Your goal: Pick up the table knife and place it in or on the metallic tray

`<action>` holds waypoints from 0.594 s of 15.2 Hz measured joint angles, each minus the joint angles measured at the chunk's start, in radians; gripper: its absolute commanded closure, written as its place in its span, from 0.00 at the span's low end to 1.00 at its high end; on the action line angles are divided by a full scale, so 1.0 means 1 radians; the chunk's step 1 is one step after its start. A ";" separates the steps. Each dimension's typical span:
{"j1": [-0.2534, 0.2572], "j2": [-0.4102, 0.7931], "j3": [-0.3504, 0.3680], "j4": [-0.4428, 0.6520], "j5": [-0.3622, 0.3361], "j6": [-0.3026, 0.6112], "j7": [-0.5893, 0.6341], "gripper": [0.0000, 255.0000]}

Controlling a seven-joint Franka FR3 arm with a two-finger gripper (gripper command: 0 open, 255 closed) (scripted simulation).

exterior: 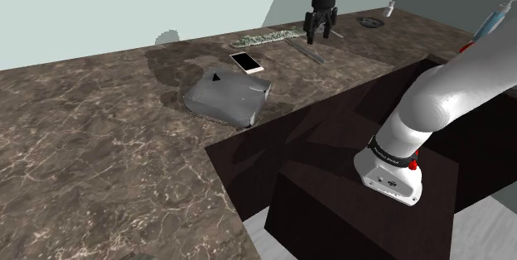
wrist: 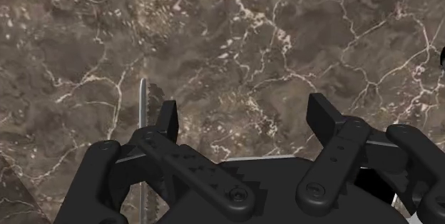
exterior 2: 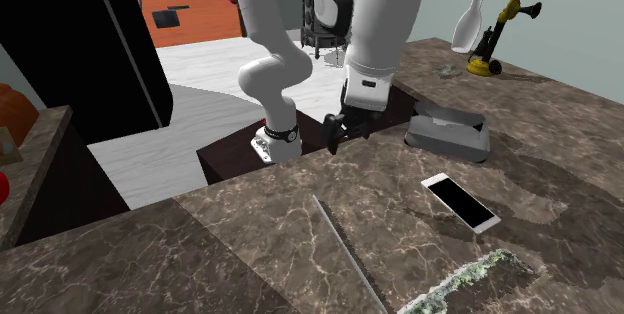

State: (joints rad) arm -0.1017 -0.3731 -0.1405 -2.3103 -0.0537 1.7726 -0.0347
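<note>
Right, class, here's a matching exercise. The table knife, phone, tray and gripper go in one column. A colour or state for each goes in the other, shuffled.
Column one:
1 table knife
2 phone
3 tray
4 gripper

Column two:
A white frame, black screen
B open, holding nothing
C grey, box-shaped, at the edge of the counter
D thin, grey, lying flat

Pairs: 1-D, 2-A, 3-C, 4-B

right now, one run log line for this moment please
fingers: open, holding nothing | table knife: flat on counter, beside one finger | tray: apart from knife
</note>
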 measured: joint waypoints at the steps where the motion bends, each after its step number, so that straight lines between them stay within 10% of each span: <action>1: -0.007 0.034 -0.010 0.023 -0.002 0.012 -0.005 0.00; 9: -0.057 0.303 -0.086 0.204 0.010 0.110 -0.051 0.00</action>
State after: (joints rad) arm -0.1583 -0.0705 -0.2266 -2.1061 -0.0437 1.8822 -0.0855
